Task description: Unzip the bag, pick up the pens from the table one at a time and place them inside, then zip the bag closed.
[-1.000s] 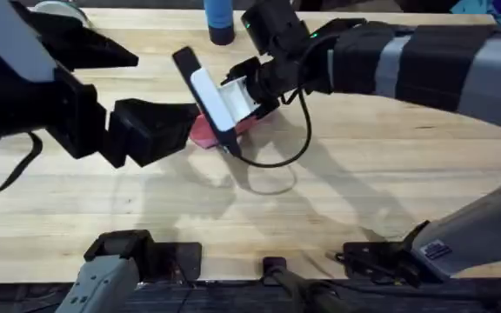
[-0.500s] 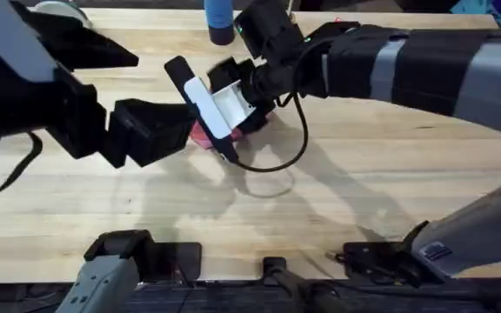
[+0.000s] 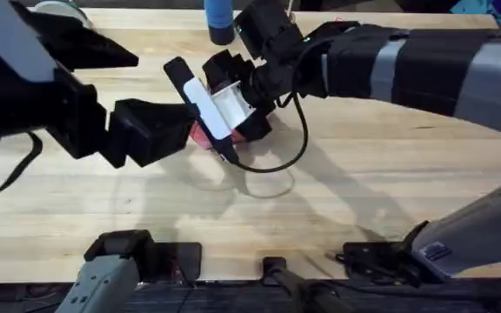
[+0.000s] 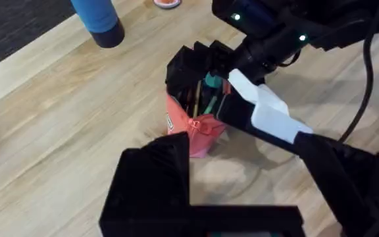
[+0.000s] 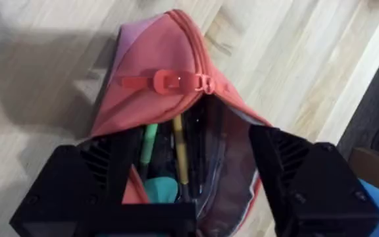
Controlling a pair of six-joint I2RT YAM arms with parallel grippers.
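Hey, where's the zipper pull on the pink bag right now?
The zipper pull lies across the closed end of the bag, just beyond the right gripper, whose fingers straddle the open mouth. Overhead, the bag sits left of centre between both arms.

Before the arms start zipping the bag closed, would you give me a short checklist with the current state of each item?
1. Bag still unzipped: ok, its mouth gapes with the zip pull at the closed end.
2. Pens and other items sit inside the bag: ok, several stand in the dark lining.
3. Nothing sticks out past the zip line: cannot tell.
4. Right gripper is at the bag's mouth: ok, fingers spread on either side of the opening.
5. Left gripper is steadying the bag: not yet, it hangs open above the table, clear of the bag.
6. No pen left on the table: cannot tell, the arms hide part of it.
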